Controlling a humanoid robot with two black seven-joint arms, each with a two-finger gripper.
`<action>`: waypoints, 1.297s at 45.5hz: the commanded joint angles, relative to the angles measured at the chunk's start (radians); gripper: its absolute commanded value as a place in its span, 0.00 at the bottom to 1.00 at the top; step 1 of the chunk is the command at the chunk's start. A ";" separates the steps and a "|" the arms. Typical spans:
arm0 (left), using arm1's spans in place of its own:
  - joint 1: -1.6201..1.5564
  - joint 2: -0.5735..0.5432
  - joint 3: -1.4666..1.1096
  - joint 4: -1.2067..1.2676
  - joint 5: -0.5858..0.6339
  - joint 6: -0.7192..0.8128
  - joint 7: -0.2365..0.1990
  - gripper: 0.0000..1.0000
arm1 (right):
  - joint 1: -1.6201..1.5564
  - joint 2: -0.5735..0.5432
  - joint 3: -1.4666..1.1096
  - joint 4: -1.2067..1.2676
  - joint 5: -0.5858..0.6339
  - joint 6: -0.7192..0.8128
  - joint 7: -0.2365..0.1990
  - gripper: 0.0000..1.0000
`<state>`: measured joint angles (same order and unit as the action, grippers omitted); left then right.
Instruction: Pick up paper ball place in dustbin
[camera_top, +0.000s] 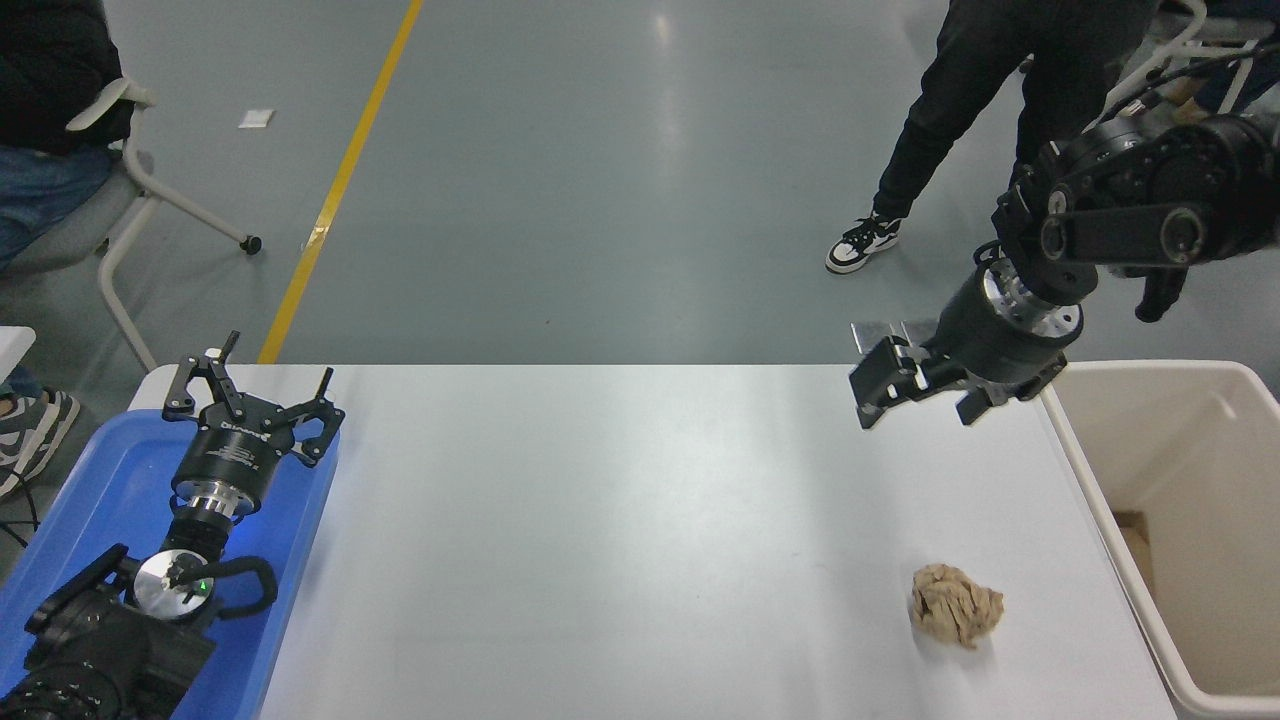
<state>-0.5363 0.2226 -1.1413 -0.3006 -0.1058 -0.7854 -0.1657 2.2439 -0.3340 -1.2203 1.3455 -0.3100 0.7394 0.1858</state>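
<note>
Paper ball (956, 617): tan-brown, tightly crumpled, deep irregular creases, lumpy outline, casting a faint shadow. It lies alone on the white table (620, 540), near the right-hand front, close to the dustbin (1190, 690) but not touching it. Nothing holds it.

Dustbin: cream-white, rectangular, rounded rim, smooth deep walls, standing just off the table's right edge; a brown scrap shows low inside against the near wall.

Right gripper (915, 395): raised above the table's far right corner, well apart from the ball, fingers spread and empty. The arm comes in from the upper right.

Left gripper (250, 400): parked at the lower left over the blue tray (90, 480), fingers splayed, holding nothing.

Beyond the table: a standing person's legs (940, 120) in black trousers, and a seated person (45, 120) at upper left.
</note>
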 joint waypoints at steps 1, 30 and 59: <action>0.001 0.000 0.000 0.000 0.000 0.000 0.000 0.99 | 0.193 -0.108 -0.005 0.064 -0.103 0.046 0.000 1.00; 0.001 0.000 0.000 0.000 0.000 0.000 0.000 0.99 | 0.189 -0.259 -0.073 0.204 -0.444 0.046 -0.002 1.00; -0.001 0.000 0.000 0.000 0.000 0.000 0.000 0.99 | -0.676 -0.277 0.364 -0.072 -0.475 -0.170 -0.048 1.00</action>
<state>-0.5353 0.2224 -1.1413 -0.3006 -0.1059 -0.7854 -0.1660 1.8889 -0.6332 -1.0532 1.4057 -0.7750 0.6561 0.1639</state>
